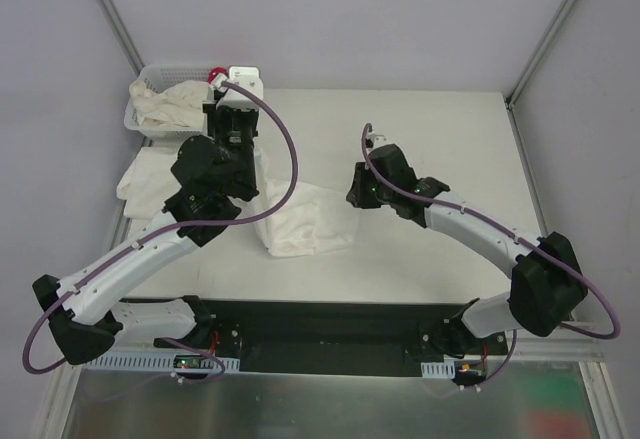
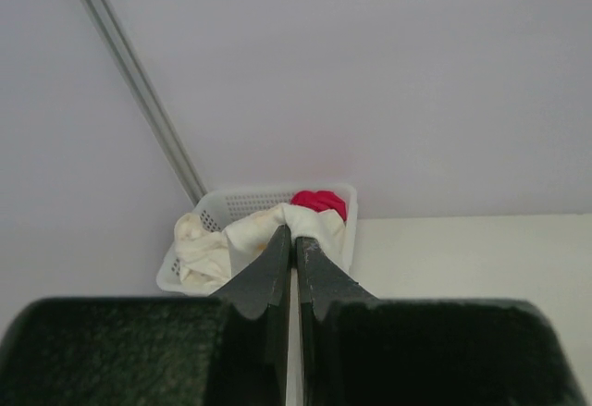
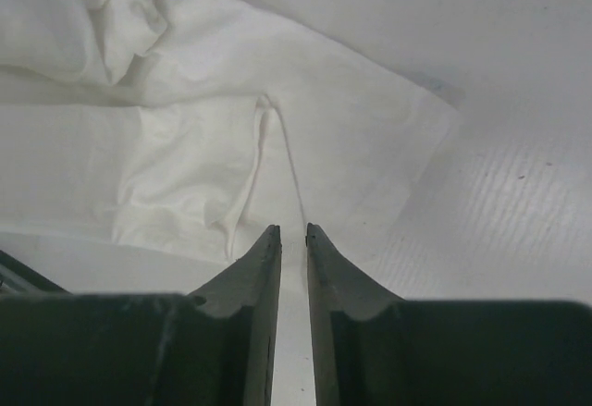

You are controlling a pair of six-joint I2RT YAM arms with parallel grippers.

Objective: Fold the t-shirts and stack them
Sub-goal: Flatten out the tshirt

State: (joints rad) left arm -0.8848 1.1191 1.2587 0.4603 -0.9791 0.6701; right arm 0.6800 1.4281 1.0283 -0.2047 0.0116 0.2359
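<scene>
Since the left arm's black links covered much of the overhead view, the left pincer (image 2: 294, 239) could be read only from its own camera. It was clenched tight, and its tips lined up with the basket (image 2: 242, 204) at the far left corner of the bench (image 1: 450, 129). Whether they touched or held the cloth there could not be told. The basket held crumpled cream t-shirts (image 2: 208, 249) and a red cloth (image 2: 319, 202) (at its far right end). A loosely folded t-shirt (image 1: 300, 224) lay mid-bench, its left part hidden under that arm. A white pile (image 1: 145, 174) lay at the left edge, partly covered. The right pincer (image 3: 293, 232) was released, its fingers slightly parted just above the folded t-shirt, near a pinched ridge in the cloth.
</scene>
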